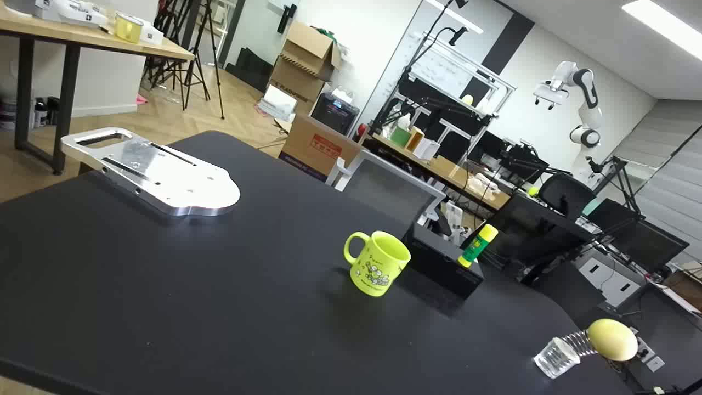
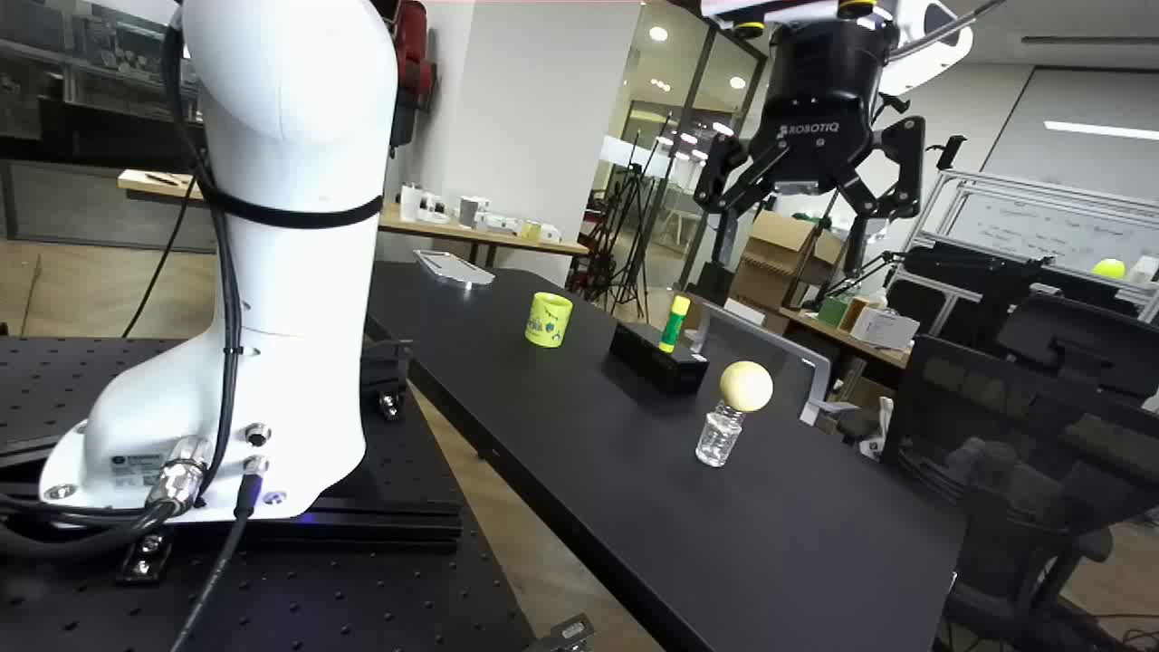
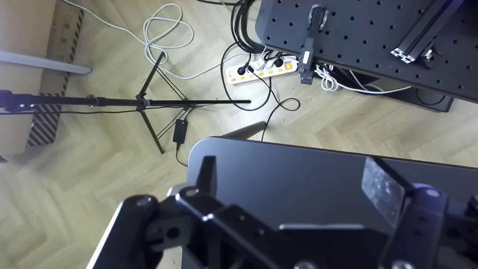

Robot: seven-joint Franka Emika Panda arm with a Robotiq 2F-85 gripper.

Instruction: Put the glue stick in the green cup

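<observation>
Pictured at a black table (image 2: 579,435) running from centre to lower right of an exterior view, with a white Franka arm (image 2: 294,290) at left and, at upper right, its Robotiq gripper (image 2: 786,272), spread wide and clasping nothing, apparently readied for a grasp. Shows mid-frame a black rectangular box (image 2: 643,360), likely serving as a pedestal, and left of it a lime-green mug (image 2: 546,324), set mouth-up as if to receive. Includes a green glue stick (image 2: 673,330) on the box's right end, upright along its long axis, pointing cap-up, probably for an easy pinch from above.

The tool (image 3: 295,183) hangs, spread, above the table (image 3: 269,172).
</observation>
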